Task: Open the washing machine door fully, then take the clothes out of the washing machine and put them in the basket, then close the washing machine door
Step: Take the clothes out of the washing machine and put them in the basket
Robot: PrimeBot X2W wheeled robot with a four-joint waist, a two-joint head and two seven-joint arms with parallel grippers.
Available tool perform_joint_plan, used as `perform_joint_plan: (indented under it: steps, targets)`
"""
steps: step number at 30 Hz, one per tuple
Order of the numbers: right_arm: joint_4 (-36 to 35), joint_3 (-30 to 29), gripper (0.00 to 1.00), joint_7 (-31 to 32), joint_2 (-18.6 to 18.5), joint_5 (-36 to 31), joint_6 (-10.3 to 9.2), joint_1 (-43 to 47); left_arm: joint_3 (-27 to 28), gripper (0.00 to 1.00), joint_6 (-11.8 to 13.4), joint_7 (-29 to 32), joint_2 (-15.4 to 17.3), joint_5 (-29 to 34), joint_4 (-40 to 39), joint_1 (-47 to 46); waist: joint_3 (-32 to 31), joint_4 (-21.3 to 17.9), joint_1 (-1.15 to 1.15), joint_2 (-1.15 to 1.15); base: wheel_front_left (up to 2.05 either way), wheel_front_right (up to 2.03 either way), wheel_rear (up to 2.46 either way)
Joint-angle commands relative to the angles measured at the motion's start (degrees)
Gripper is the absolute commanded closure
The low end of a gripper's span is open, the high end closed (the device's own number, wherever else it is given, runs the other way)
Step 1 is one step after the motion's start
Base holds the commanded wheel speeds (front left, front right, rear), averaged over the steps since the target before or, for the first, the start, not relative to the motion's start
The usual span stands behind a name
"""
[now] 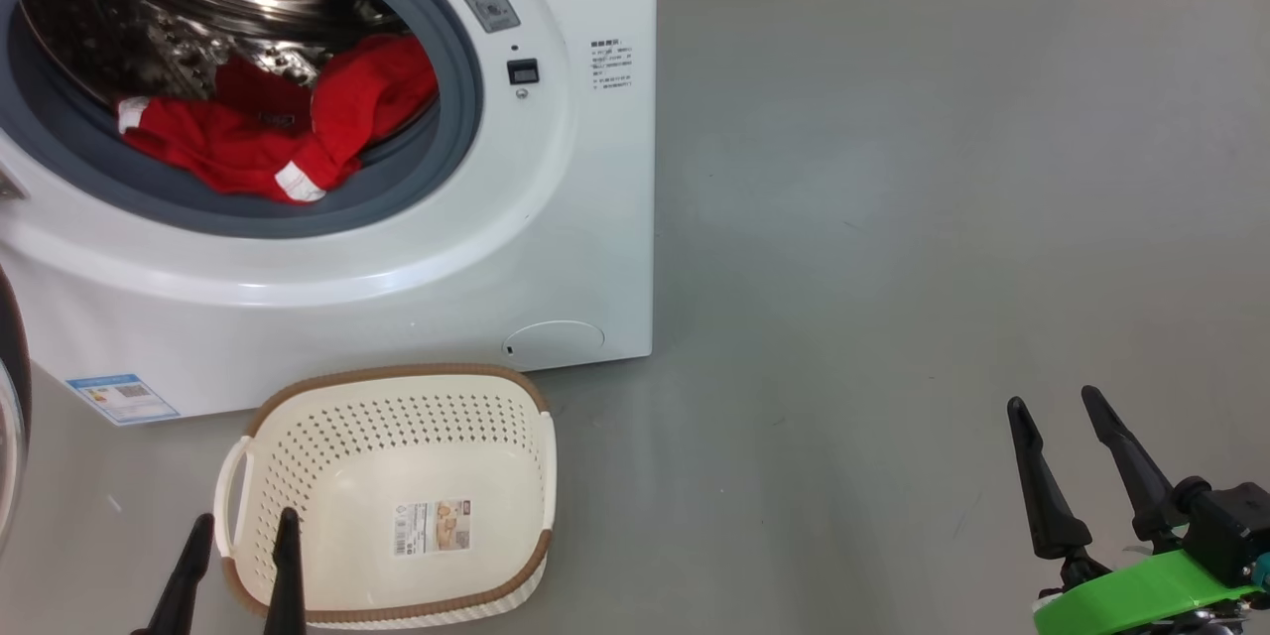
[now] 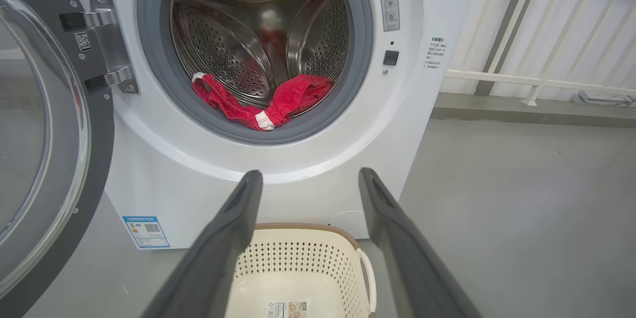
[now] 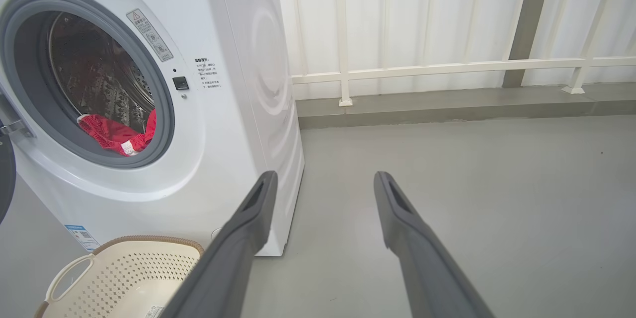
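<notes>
Left gripper (image 1: 245, 520) is spread wide, its two dark fingers well apart with nothing between them. It hangs over the near left corner of the basket (image 1: 397, 371). That cream basket sits on the floor right in front of the washing machine (image 1: 556, 218), just below its front panel, and the paper label (image 1: 434, 527) shows on its floor.

Right gripper (image 1: 1052, 399) is just as wide and just as empty. It is out to the right of the machine, well apart from it, over the grey floor (image 1: 893, 218).

The clothes (image 1: 268, 134) are a red bundle with white trim. They lie low in the machine's steel drum (image 2: 223, 44) and spill onto the grey rubber ring at its mouth.

The washing machine door (image 2: 102, 149) is swung open on its hinge at the machine's left, as the robot faces it, black rim and glass bowl showing. A white railing (image 3: 447, 67) runs behind the machine, off to its right.
</notes>
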Motion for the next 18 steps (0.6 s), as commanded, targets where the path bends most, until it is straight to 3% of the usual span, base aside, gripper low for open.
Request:
perform_joint_plan:
  steps: [1,18]
  targets:
    - [-1.6,1.0,0.00,-0.4,-0.7,-0.1,0.36,-0.5,2.3,0.00,-0.3,-0.3,0.5,0.4,-1.5,-0.8,-0.1,0.1,0.01,0.00,0.00,0.00,0.00]
    - [-1.5,1.2,0.00,-0.4,-0.7,-0.2,0.36,-0.5,2.9,0.00,-0.3,-0.3,0.1,1.2,-1.6,-1.3,-0.3,0.9,0.01,0.00,0.00,0.00,0.00]
